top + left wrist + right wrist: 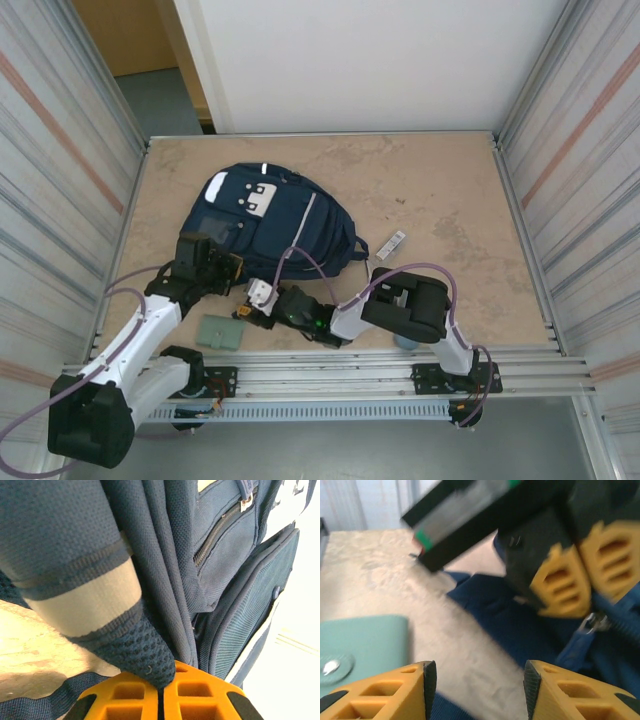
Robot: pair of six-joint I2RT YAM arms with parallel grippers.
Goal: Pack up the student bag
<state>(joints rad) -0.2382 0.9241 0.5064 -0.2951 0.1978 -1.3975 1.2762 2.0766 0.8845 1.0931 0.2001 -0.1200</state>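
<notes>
The student bag (275,220), navy with white patches, lies flat left of the table's centre. My left gripper (232,268) is at its near left edge. In the left wrist view the orange fingers (195,690) are shut on a fold of the bag's navy mesh fabric (135,650). My right gripper (250,308) sits just in front of the bag's near edge. In the right wrist view it (477,690) stands open with nothing between its fingers, over bare table and blue fabric. The left gripper's fingers (570,580) and a zipper pull (592,625) show beyond it.
A green wallet (220,332) (360,640) lies near the front edge, left of the right gripper. A small grey-white oblong object (392,244) rests right of the bag. Metal walls enclose the table, and a rail runs along the front.
</notes>
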